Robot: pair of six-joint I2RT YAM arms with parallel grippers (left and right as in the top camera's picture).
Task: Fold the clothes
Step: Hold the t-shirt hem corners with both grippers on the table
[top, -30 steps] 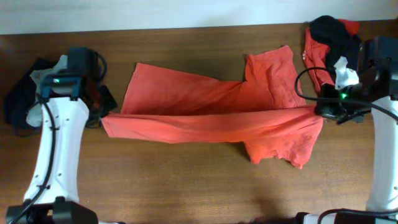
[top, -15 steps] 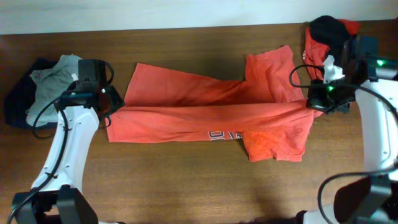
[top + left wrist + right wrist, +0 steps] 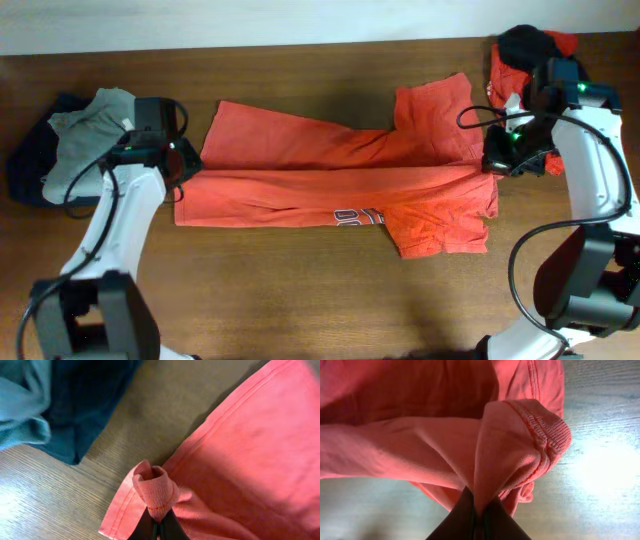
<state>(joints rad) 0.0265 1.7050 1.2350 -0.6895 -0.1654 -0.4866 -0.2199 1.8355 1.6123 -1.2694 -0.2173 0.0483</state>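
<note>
Left gripper (image 3: 183,168) is pinched tight on a bunched bit of hem at the left end of the orange-red T-shirt (image 3: 330,170), mid-left of the overhead view. Right gripper (image 3: 497,160) is clamped the same way on a ribbed edge at the shirt's right end. Left arm (image 3: 110,230) and right arm (image 3: 600,170) come up from the bottom corners, wrists turned inward. Shirt lies across the centre of the table (image 3: 300,300), folded lengthwise, lettering (image 3: 358,215) partly showing.

Count: two arms, two grippers, five garments. That's one shirt spread out, grey-green garment (image 3: 85,135) on navy garment (image 3: 28,170) far left, black garment (image 3: 525,45) on red garment (image 3: 503,90) upper right.
</note>
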